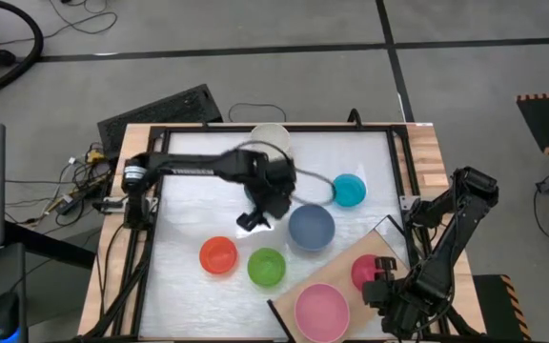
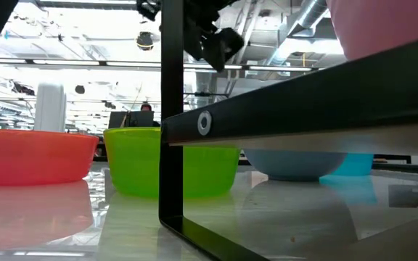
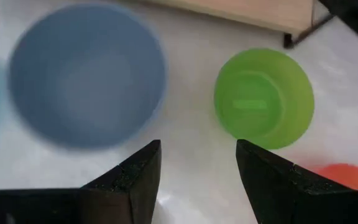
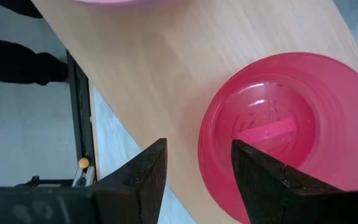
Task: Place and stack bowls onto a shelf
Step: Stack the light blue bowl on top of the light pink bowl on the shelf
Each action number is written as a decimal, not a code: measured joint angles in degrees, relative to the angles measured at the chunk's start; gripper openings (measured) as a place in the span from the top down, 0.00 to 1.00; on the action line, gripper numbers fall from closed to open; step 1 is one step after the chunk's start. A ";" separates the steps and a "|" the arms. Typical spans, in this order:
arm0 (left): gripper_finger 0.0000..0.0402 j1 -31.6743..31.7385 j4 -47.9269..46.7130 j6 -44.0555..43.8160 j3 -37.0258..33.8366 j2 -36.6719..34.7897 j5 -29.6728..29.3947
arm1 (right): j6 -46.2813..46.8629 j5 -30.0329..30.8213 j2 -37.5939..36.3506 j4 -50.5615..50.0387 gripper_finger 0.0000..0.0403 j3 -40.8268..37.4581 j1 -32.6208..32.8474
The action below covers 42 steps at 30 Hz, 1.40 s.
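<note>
On the shelf (image 1: 375, 250), down at the table's near right corner, sat the magenta bowl (image 1: 365, 270) and the light pink bowl (image 1: 321, 310), side by side on the light wood. The right gripper (image 4: 194, 177) hovered just above the magenta bowl's edge, fingers spread apart and holding nothing, the bowl resting flat on the board. Over at mid-table, the left gripper (image 3: 197, 180) hung above bare white surface with its fingers parted too, empty, the slate blue bowl (image 1: 311, 228) just beside it and the lime green bowl (image 1: 266, 267) a little nearer the front. The red bowl (image 1: 218, 255) stood next to the green one, close but apart. The cyan bowl (image 1: 349, 190) sat beyond the slate blue one, and the cream-white bowl (image 1: 272, 137) waited at the far edge of the table, partly hidden behind the left arm.
</note>
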 joint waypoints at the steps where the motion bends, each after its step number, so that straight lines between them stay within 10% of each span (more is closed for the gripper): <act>1: 0.52 -0.58 0.96 1.53 0.00 0.79 0.00 | 0.00 0.16 0.00 0.07 0.50 0.00 0.00; 14: 0.52 -2.05 10.81 7.46 0.02 8.05 1.06 | 0.04 1.08 0.00 2.62 0.50 0.00 -0.07; 23: 0.52 -3.55 13.25 8.39 0.02 13.48 -9.20 | 0.19 1.08 0.00 2.92 0.50 0.00 -0.07; 35: 0.97 -3.71 13.65 3.84 0.68 13.63 -11.13 | 0.17 3.94 0.00 2.71 0.50 0.00 -0.14; 42: 1.00 -3.71 11.16 2.82 0.68 12.14 -12.50 | -1.20 4.04 -1.01 1.18 0.50 0.00 -1.79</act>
